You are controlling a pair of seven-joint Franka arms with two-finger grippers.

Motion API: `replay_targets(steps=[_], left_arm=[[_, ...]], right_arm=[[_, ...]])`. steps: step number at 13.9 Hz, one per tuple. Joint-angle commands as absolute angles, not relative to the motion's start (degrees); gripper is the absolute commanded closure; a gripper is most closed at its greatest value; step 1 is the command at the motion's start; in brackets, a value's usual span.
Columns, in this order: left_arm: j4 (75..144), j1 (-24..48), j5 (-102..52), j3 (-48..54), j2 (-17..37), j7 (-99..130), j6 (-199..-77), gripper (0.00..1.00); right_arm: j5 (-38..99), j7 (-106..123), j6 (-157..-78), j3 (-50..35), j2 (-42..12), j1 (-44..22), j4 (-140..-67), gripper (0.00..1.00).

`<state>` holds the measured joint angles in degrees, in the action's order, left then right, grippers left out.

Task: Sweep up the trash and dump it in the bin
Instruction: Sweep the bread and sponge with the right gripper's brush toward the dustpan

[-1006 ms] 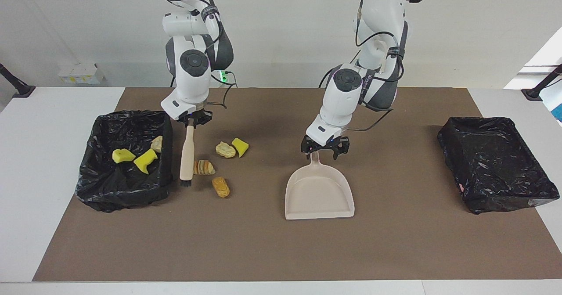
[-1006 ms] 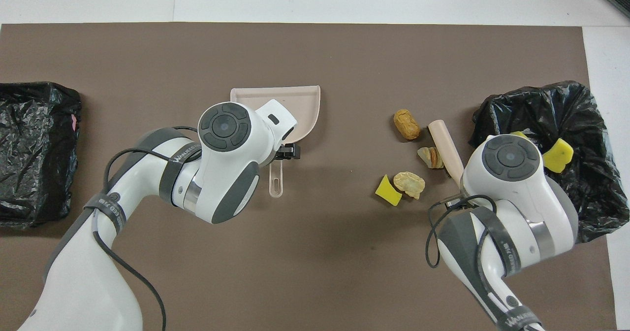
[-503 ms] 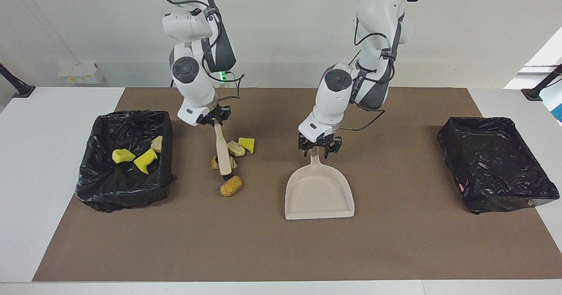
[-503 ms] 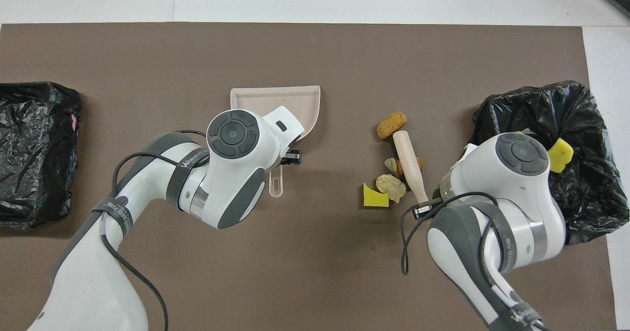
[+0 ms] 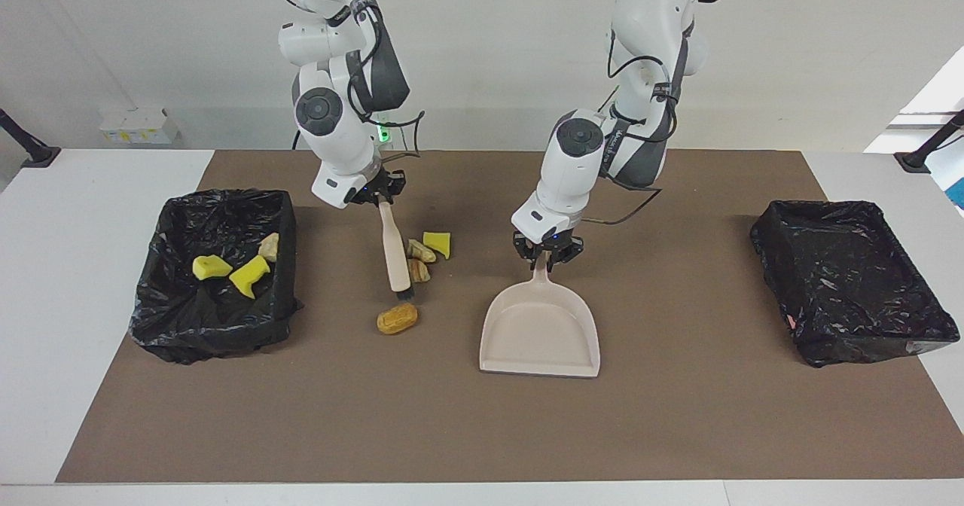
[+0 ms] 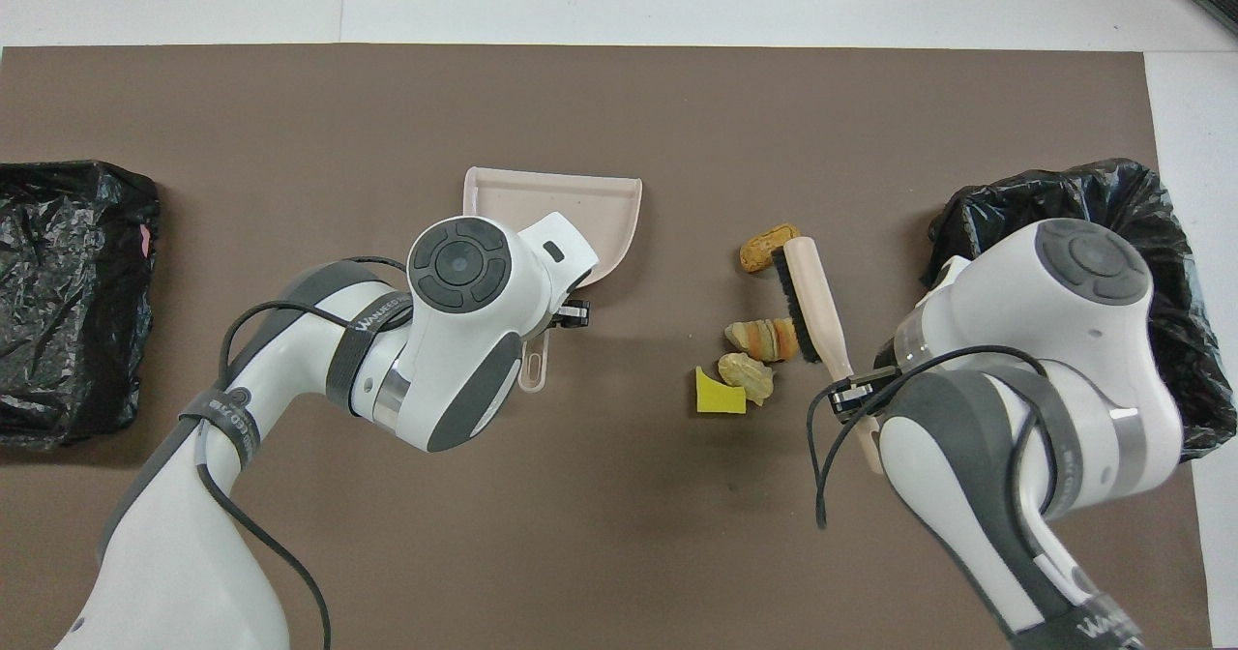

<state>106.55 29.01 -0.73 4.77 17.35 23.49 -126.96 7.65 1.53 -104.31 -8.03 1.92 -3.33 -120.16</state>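
My right gripper (image 5: 384, 199) (image 6: 856, 394) is shut on the handle of the beige brush (image 5: 393, 250) (image 6: 810, 297), whose bristles are lifted above the mat beside the trash. Loose pieces lie by the brush: a yellow chunk (image 5: 437, 244) (image 6: 719, 395), a tan bit (image 5: 416, 250) (image 6: 747, 371), a striped bit (image 5: 418, 270) (image 6: 764, 338) and a brown bread piece (image 5: 397, 318) (image 6: 766, 244). The beige dustpan (image 5: 541, 333) (image 6: 580, 205) lies beside them toward the left arm's end. My left gripper (image 5: 544, 257) (image 6: 559, 314) is shut on its handle. The bin (image 5: 173, 325) (image 6: 1156, 200) at the right arm's end holds three pieces.
A second black-lined bin (image 5: 851, 280) (image 6: 68, 292) stands at the left arm's end of the brown mat (image 5: 678, 431). White tabletop borders the mat on all sides but the arms' side.
The left gripper closed on the dustpan handle and the pan shifted slightly. The right gripper swung the brush, pushing the loose pieces away from the bin toward the dustpan.
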Motion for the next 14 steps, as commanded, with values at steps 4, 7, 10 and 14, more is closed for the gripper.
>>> replay_targets(steps=[4, 7, 10, 14], left_arm=[[108.5, 29.4, -0.3, 3.9, 14.2, 18.5, -121.8, 0.77], [111.4, 29.4, -0.7, 3.9, 13.1, 14.3, -122.3, 0.73], [112.8, 29.4, -0.9, 3.9, 12.6, 14.2, -122.3, 0.58], [114.4, 29.4, -1.0, 4.0, 11.7, 13.9, -122.4, 0.55]], right_arm=[[-7.8, 1.4, -112.6, -8.6, -1.7, -2.6, -117.7, 1.0], [-16.2, 2.0, -113.9, -8.8, -10.5, -4.0, -109.2, 1.0], [-19.8, 2.2, -114.5, -9.1, -13.9, -4.4, -107.6, 1.0], [-18.9, 8.9, -111.1, -9.4, -11.2, -8.3, -110.8, 1.0]])
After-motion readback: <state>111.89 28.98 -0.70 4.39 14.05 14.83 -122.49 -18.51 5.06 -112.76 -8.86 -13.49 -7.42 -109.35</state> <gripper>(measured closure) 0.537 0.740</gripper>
